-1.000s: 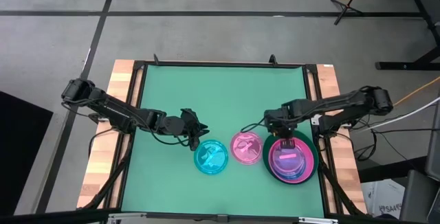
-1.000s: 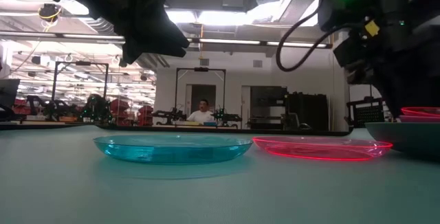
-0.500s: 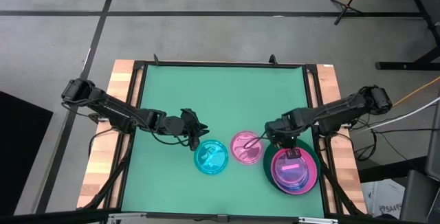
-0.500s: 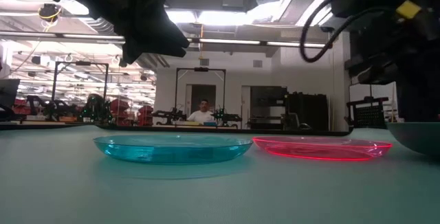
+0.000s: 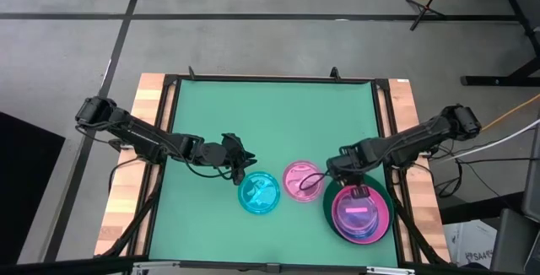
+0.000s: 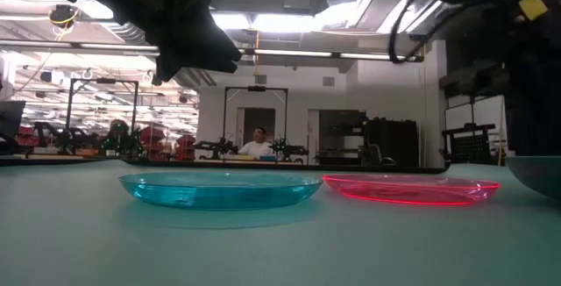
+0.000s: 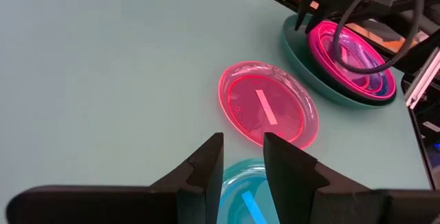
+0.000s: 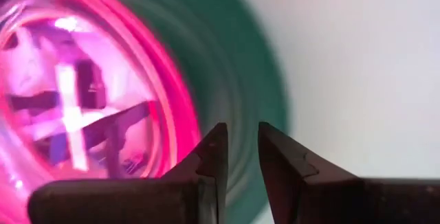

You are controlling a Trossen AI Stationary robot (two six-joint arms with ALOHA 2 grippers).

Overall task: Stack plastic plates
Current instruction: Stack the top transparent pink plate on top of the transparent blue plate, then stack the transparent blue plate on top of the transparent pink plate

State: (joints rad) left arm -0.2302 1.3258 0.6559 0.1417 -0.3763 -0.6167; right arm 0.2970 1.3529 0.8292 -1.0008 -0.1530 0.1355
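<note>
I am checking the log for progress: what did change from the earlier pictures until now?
The stack of plates on the large green plate slid toward the table's near edge, and the right pincer drew back with it along its rim. The left pincer, the cyan plate and the loose pink plate stayed put.

Grey floor, ceiling lights, distant doorway

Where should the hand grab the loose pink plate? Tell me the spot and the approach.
Pinch the thin raised rim of the pink plate, probably coming from above on its side toward the stack. It lies flat on the mat, so only the rim gives hold. The right hand is nearest.
</note>
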